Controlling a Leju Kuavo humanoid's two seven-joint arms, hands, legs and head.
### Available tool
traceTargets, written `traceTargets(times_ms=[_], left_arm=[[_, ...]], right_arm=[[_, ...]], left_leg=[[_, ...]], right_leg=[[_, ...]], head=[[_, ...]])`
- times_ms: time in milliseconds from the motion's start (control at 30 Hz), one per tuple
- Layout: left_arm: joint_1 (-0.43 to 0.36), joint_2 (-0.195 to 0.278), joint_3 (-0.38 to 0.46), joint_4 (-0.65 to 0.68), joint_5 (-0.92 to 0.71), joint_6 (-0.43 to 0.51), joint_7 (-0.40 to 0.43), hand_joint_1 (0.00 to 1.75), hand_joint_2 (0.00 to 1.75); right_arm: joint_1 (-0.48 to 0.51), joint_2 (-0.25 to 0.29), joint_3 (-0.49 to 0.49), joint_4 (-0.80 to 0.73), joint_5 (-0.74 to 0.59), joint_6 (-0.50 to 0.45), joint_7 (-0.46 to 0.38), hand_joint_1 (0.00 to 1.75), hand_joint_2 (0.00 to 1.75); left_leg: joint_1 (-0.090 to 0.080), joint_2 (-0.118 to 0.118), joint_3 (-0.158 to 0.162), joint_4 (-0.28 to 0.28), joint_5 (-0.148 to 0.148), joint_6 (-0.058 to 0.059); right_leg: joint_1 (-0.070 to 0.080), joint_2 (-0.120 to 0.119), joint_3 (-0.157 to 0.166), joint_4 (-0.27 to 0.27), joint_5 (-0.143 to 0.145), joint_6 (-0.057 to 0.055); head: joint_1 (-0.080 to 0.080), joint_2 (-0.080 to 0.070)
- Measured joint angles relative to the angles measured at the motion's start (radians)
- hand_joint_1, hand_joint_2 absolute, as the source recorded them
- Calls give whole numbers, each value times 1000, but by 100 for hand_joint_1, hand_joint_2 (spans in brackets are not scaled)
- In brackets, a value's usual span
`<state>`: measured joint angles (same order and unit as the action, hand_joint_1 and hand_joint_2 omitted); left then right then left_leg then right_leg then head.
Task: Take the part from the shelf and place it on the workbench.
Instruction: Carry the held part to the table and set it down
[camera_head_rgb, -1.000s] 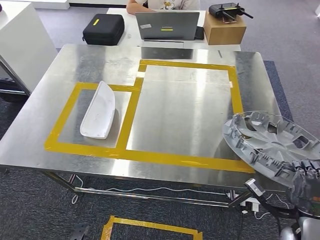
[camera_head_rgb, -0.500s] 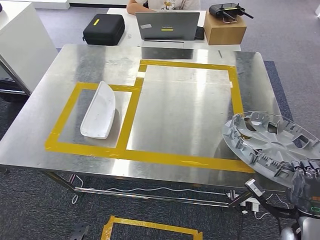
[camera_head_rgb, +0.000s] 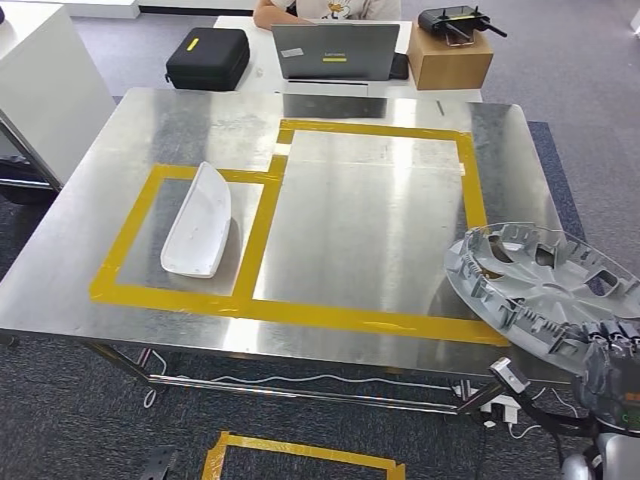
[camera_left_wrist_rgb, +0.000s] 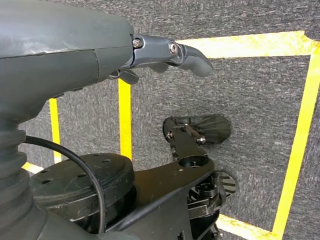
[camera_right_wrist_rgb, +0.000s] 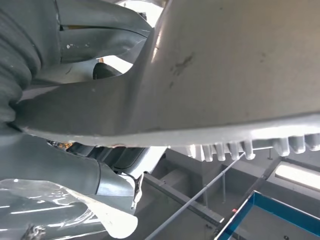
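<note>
Holding a grey wheel cover (camera_head_rgb: 545, 283), the task's part, at the near right corner of the workbench (camera_head_rgb: 355, 230), ribbed inner face up, tilted slightly with its far-left rim overhanging the steel top and the near-right rim off past the table edge. Gripping that near-right rim with the right hand (camera_head_rgb: 610, 368), fingers curling over the top and, in the right wrist view, the thumb (camera_right_wrist_rgb: 109, 45) pressing against the part's smooth underside (camera_right_wrist_rgb: 234, 65). Lying up and to the left of the hand, so reaching toward the large yellow-taped rectangle (camera_head_rgb: 468, 190) means carrying leftward and away; being round, offering no long axis to line up, only the tilt to level out. Probably hovering just above the surface rather than resting on it, though hard to tell from the head view. Hanging low over the carpet, the left hand (camera_left_wrist_rgb: 166, 52), holding nothing, fingers loosely apart, far from the part. Sitting already in the smaller taped box on the left, a white curved shell (camera_head_rgb: 198, 222), long axis running near to far. Standing beyond the far edge, a laptop (camera_head_rgb: 334, 50), a black case (camera_head_rgb: 207, 57) and a cardboard box (camera_head_rgb: 448, 55).
</note>
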<state>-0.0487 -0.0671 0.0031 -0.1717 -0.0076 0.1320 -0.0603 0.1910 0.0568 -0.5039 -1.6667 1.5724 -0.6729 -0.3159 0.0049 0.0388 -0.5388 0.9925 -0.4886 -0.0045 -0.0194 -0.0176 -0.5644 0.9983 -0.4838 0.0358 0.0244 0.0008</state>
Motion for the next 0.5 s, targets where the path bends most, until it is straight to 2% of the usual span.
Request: traceTargets(times_ms=[500], left_arm=[[0, 0, 0, 0, 0, 0, 0, 0, 175]], right_arm=[[0, 0, 0, 0, 0, 0, 0, 175, 175]], left_leg=[[0, 0, 0, 0, 0, 0]], right_leg=[[0, 0, 0, 0, 0, 0]], head=[[0, 0]])
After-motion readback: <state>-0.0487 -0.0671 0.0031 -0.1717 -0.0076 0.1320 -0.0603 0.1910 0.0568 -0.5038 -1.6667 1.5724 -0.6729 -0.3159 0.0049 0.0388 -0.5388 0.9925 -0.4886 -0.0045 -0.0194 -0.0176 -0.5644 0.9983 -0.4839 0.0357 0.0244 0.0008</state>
